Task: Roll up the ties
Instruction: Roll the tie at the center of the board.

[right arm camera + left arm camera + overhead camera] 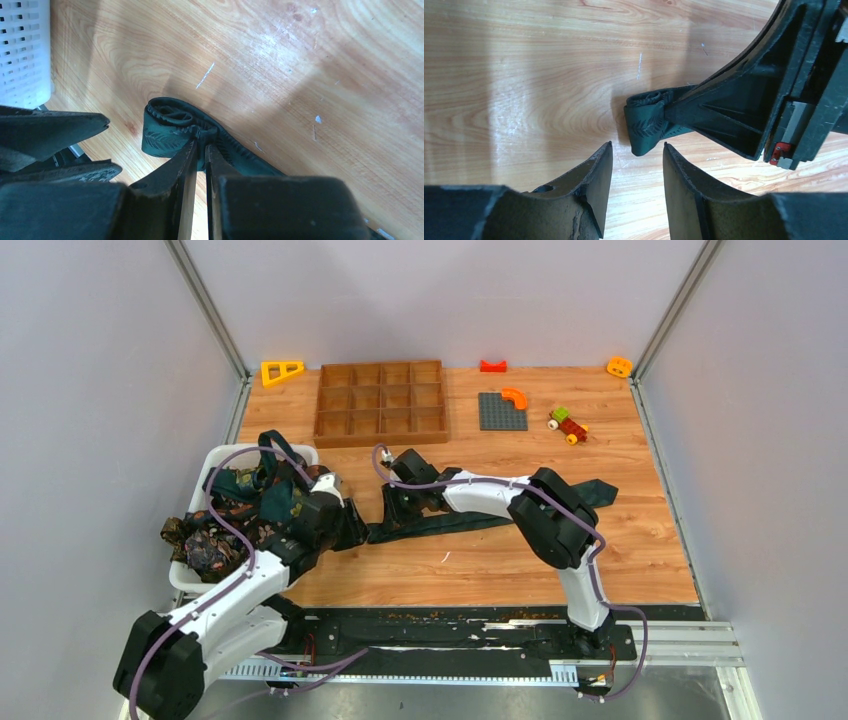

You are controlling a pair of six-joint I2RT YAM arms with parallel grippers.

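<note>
Pinching the tie (455,524) just behind its coiled end, the right gripper (200,148) has its jaws almost together, with only the flattened fabric between them. The roll (167,126) sits directly ahead of its fingertips, a few loose turns resting on the table (300,75). The grip at that spot probably serves to stop the coil from springing open. The rest of the tie trails back beneath the right gripper and under that arm, lying flat on the wood.

The left gripper (636,150) faces the roll from the opposite side. Its jaws stand partly apart and hold nothing. The roll lies just beyond its fingertips, lined up with the gap but touching neither finger. That stance looks like readiness to close on the coil and turn it further, though this is only a judgement.

Behind the left gripper, towards its outer side, a white basket (188,578) holds the other ties (235,520), heaped and unrolled. Rolling seems barely begun: one short coil is made, and most of the tie's length is left.
</note>
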